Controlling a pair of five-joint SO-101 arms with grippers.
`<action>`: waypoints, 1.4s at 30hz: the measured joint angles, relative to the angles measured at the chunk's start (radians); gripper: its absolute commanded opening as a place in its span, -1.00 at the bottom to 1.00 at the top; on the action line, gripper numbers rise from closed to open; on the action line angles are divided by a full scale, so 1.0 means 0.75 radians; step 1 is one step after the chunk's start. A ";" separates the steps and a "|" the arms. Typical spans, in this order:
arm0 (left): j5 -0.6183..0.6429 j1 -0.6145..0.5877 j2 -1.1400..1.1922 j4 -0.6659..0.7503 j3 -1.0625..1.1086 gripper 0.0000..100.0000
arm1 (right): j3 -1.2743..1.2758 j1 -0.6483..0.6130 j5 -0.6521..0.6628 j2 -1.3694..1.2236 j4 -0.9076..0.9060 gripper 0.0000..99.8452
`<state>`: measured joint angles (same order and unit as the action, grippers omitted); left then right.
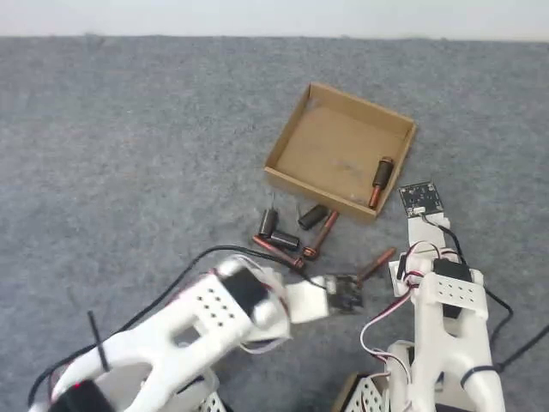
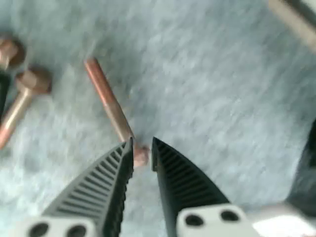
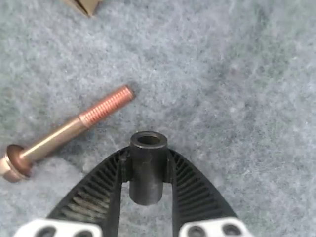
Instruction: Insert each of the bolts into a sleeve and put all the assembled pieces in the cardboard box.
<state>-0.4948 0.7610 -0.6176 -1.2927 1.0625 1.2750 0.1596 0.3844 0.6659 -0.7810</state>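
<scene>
My left gripper [image 2: 141, 143] stands open by a narrow gap, low over the carpet, with the head of a copper bolt [image 2: 109, 101] between its tips. That bolt [image 1: 376, 263] lies between the two arms. My right gripper [image 3: 148, 160] is shut on a black sleeve [image 3: 148, 168], held upright with its bore showing, just beside the threaded end of the bolt [image 3: 64, 136]. The cardboard box [image 1: 283, 150] holds one assembled piece [image 1: 380, 182]. Three loose sleeves [image 1: 285, 240] and two more bolts [image 1: 322, 233] lie in front of the box.
Grey carpet covers the table. The left arm [image 1: 214, 313] comes in from the lower left with a black cable looping past it; the right arm [image 1: 446, 300] stands at the lower right. Two other bolt heads [image 2: 32, 81] lie off to one side of the left gripper.
</scene>
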 measured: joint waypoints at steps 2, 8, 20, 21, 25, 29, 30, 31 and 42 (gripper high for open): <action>-0.129 -0.108 -0.016 -0.004 0.033 -0.86 | 0.000 0.000 0.000 0.000 0.000 -0.99; -0.444 -0.403 -0.023 -0.004 0.059 -0.86 | 0.000 0.000 0.000 0.000 0.000 -0.99; -0.237 -0.317 -0.033 -0.070 -0.043 -0.56 | 0.000 0.000 0.000 0.000 0.000 -0.99; -0.223 -0.317 -0.033 -0.039 -0.039 -0.56 | 0.000 0.000 0.000 0.000 0.000 -0.99; -0.225 -0.325 -0.033 0.117 0.039 -0.63 | 0.000 0.000 0.000 0.000 0.000 -0.99; -0.225 -0.364 -0.033 0.243 0.061 -0.70 | 0.000 0.000 0.000 0.000 0.000 -0.99; -0.227 -0.366 -0.033 0.260 0.061 -0.71 | 0.000 0.000 0.000 0.000 0.000 -0.99; -0.239 -0.366 -0.029 0.270 0.061 -0.71 | 0.000 0.000 0.000 0.000 0.000 -0.99; -0.262 -0.372 0.411 0.338 -0.061 -0.73 | 0.000 0.000 0.000 0.000 0.000 -0.99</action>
<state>-0.6912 0.4818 -0.3092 -1.0395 1.0165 1.2750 0.1596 0.3844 0.6659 -0.7810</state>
